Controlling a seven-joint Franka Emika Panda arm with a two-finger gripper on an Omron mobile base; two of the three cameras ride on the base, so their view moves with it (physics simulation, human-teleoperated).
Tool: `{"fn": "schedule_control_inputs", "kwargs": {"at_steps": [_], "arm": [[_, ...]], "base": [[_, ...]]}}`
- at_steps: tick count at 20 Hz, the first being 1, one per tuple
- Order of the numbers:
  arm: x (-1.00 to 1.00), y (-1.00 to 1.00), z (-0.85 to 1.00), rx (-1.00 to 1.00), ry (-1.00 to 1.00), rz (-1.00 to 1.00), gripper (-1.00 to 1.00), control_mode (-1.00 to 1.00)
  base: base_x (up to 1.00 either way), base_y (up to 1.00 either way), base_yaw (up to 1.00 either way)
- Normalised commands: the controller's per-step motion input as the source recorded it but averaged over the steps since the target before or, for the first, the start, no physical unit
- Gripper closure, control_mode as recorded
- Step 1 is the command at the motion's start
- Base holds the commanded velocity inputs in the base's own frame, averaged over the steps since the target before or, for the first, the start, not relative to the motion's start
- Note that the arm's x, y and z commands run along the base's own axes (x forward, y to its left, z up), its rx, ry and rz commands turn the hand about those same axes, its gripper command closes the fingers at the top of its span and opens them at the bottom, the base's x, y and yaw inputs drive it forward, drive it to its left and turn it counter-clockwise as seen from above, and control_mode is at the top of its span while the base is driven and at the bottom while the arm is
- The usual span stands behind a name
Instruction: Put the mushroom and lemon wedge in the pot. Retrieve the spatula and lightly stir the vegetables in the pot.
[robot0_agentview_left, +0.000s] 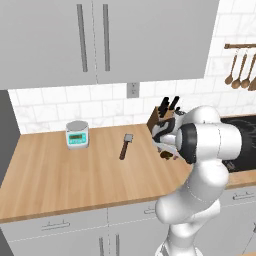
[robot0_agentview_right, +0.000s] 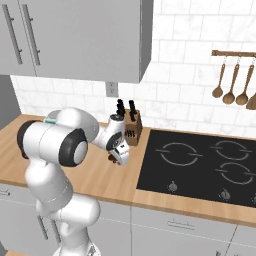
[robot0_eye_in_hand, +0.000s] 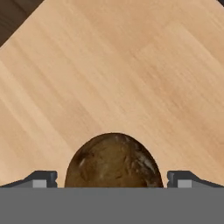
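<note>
The dark brown mushroom (robot0_eye_in_hand: 113, 159) sits on the wooden counter, right between my two fingertips (robot0_eye_in_hand: 41, 179). My gripper (robot0_eye_in_hand: 113, 181) is open, with a gap between each tip and the cap. From the base views the gripper (robot0_agentview_left: 167, 152) (robot0_agentview_right: 120, 157) hangs low over the counter in front of the knife block, left of the hob. The spatula (robot0_agentview_left: 125, 145), with its grey blade and brown handle, lies flat on the counter further left. The pot and the lemon wedge are out of view.
A knife block (robot0_agentview_left: 162, 116) (robot0_agentview_right: 132, 127) stands by the wall just behind the gripper. The black hob (robot0_agentview_right: 200, 165) is to the right, with wooden spoons (robot0_agentview_right: 230, 82) hanging above it. A small kitchen scale (robot0_agentview_left: 77, 134) stands at the back left.
</note>
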Motion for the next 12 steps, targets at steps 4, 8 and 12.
{"fn": "schedule_control_inputs", "kwargs": {"at_steps": [4, 8, 12], "arm": [[0.15, 0.08, -0.33, 0.0, 0.0, -0.07, -1.0, -1.0], [0.02, 0.01, -0.06, 0.0, 0.01, -0.02, 1.0, -1.0], [-0.2, 0.12, 0.09, 0.0, -0.05, 0.01, 1.0, -1.0]], "base": [[0.0, 0.0, 0.0], [0.0, 0.0, 0.0], [0.0, 0.0, 0.0]]}}
